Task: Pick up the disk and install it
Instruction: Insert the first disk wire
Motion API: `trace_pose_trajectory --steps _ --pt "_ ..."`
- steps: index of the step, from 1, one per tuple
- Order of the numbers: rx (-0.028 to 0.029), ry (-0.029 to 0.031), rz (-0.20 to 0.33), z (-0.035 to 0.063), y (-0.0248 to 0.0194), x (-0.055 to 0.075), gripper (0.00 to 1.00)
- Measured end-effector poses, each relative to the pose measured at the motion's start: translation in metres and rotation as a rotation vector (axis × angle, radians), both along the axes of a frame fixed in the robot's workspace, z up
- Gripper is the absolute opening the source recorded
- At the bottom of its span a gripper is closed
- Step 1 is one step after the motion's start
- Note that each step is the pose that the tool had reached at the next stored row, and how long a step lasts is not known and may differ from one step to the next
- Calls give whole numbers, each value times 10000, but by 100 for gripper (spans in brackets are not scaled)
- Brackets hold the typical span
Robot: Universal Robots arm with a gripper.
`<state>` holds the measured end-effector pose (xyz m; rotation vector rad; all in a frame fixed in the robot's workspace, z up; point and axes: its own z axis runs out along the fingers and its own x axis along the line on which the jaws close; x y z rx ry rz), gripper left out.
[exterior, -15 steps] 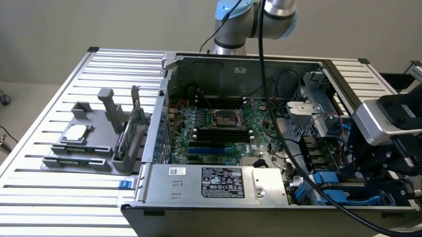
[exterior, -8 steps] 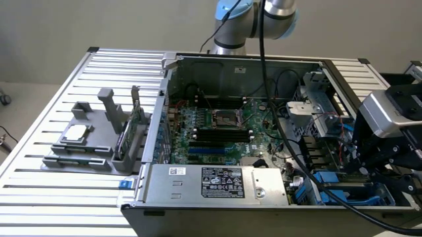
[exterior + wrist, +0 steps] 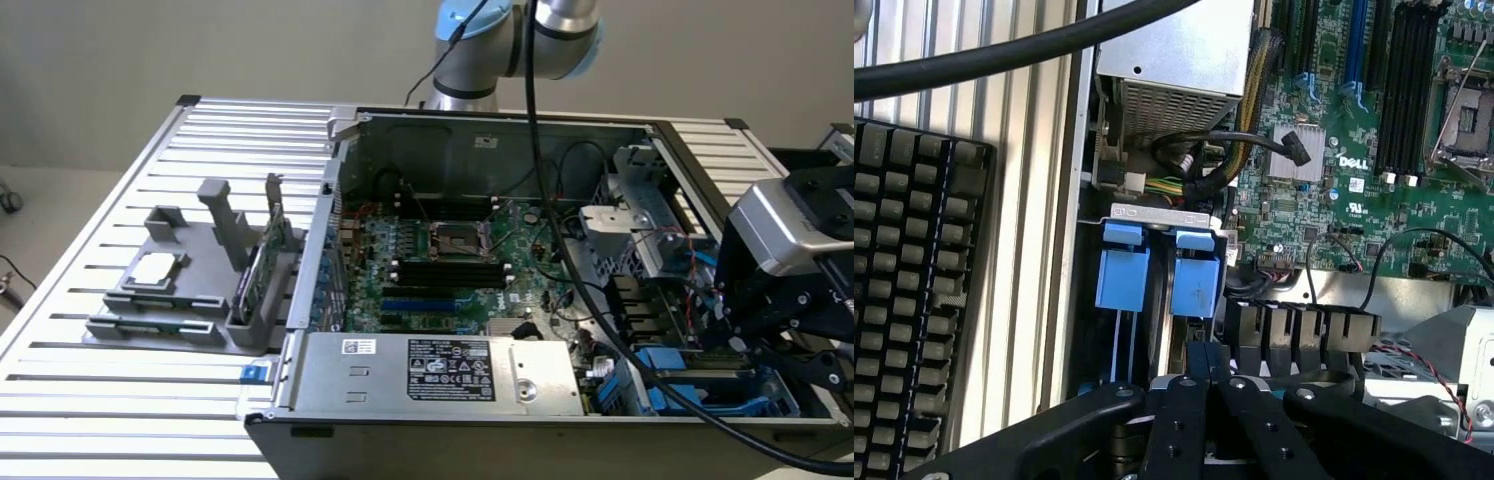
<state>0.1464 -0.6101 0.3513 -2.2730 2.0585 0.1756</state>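
Gripper [image 3: 1209, 355]: fingers pressed together, nothing pinched. Straight ahead of the tips, the disk [image 3: 1197, 285] appears to stand edge-on in the drive bay [image 3: 1154, 215], just beside a second blue carrier [image 3: 1124, 280]. Placing looks done; full seating cannot be judged

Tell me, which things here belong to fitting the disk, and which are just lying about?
For the job: the hand, shut; the two blue carriers nearest it; the open computer case.
Lying about: the keyboard; the grey stand with the small square chip.
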Motion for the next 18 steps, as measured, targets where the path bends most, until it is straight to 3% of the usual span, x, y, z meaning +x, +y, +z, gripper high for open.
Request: trace_pose_trajectory --steps 10,18 --pt "0 0 -22 0 0 0 11" --pt "29 -1 -743 23 0 0 11"
